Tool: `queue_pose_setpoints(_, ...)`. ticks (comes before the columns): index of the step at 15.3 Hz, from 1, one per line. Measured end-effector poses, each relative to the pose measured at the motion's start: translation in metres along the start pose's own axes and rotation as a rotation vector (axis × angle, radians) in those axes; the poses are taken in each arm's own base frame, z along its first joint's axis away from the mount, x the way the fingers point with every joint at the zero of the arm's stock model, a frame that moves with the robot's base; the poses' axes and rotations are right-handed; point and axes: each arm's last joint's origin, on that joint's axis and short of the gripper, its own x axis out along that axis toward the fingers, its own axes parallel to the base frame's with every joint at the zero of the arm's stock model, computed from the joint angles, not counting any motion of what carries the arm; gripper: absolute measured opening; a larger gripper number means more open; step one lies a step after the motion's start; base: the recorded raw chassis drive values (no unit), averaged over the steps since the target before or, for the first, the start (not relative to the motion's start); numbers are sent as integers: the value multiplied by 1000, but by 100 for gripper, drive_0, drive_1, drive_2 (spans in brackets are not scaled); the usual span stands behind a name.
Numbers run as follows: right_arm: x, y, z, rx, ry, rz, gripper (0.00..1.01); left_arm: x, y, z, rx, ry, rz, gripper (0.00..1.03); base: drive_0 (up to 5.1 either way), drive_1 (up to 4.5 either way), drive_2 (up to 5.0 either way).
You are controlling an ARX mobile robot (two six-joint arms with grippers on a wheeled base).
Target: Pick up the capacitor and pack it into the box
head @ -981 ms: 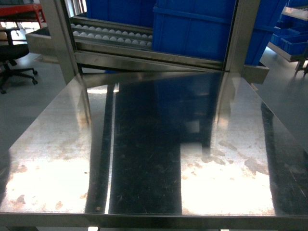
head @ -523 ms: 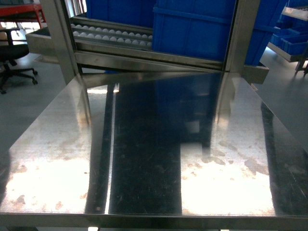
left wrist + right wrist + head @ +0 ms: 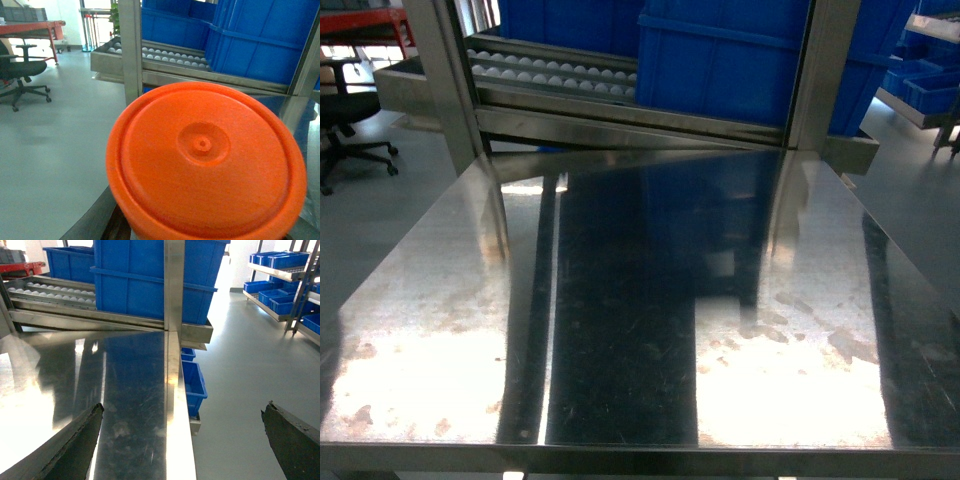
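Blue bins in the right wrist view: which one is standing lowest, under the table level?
The small blue bin beside the table's right edge, on the floor side. The other bins sit higher, on the roller rack or the far shelves.

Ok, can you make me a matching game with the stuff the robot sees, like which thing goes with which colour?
Things:
1. round lid
2. big crates
3. table top
4. office chair

Colours:
A. shiny silver
B. black
C. orange
D. blue

Pairs: 1-C, 2-D, 3-A, 4-B
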Motion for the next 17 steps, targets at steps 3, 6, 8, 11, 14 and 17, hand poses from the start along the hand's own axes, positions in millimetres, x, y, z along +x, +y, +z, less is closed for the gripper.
queue_pose_setpoints(3,0,0,0,0,-2,0,98,0,0,0,0,-1,0,45,0,0,0)
queue_pose_setpoints(6,0,0,0,0,-3,0,98,0,0,0,0,-3,0,45,0,0,0)
queue_pose_setpoints(8,0,0,0,0,-1,0,98,0,0,0,0,-1,0,45,0,0,0)
queue_pose_setpoints(11,0,0,0,0,-1,-1,98,0,0,0,1,0,0,45,0,0,0)
queue_pose_setpoints(14,0,0,0,1,1,0,98,0,0,0,4,1,0,45,0,0,0)
queue_pose_setpoints(17,0,0,0,0,-1,0,98,0,0,0,4,0,1,45,0,0,0)
